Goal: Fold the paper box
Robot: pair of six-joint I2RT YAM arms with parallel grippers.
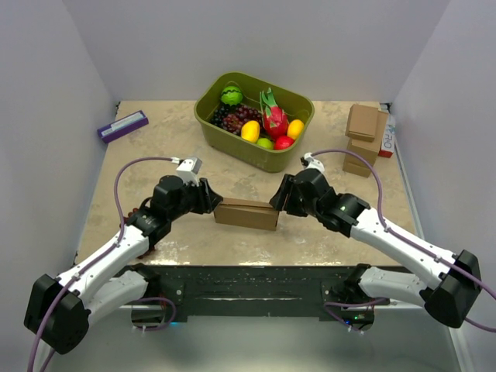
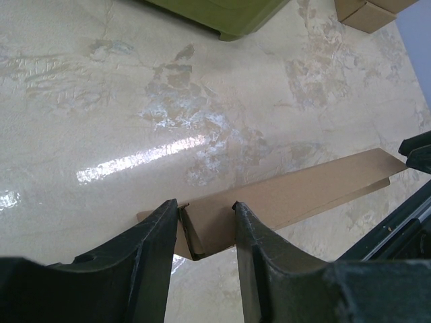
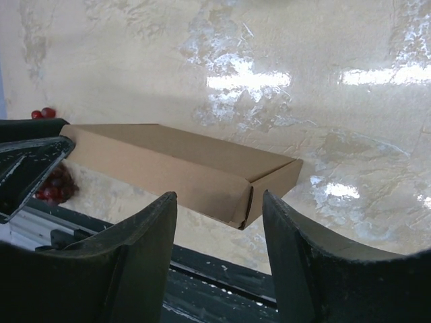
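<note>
The paper box (image 1: pixel 246 214) is a thin, closed brown cardboard box hanging lengthwise between my two grippers, near the table's front edge. My left gripper (image 1: pixel 211 200) is shut on its left end. In the left wrist view both fingers press the sides of that end (image 2: pixel 205 205), and the paper box (image 2: pixel 303 192) runs away to the right. My right gripper (image 1: pixel 277 200) stands open at the other end. In the right wrist view the paper box (image 3: pixel 168 158) shows its corner just ahead of the right gripper (image 3: pixel 219 195), with a gap on each side.
A green bin (image 1: pixel 248 151) of toy fruit stands at the back middle. A stack of smaller brown boxes (image 1: pixel 363 139) sits at the back right and a purple box (image 1: pixel 122 125) at the back left. White walls close three sides. A black strip (image 1: pixel 248 287) runs along the front edge.
</note>
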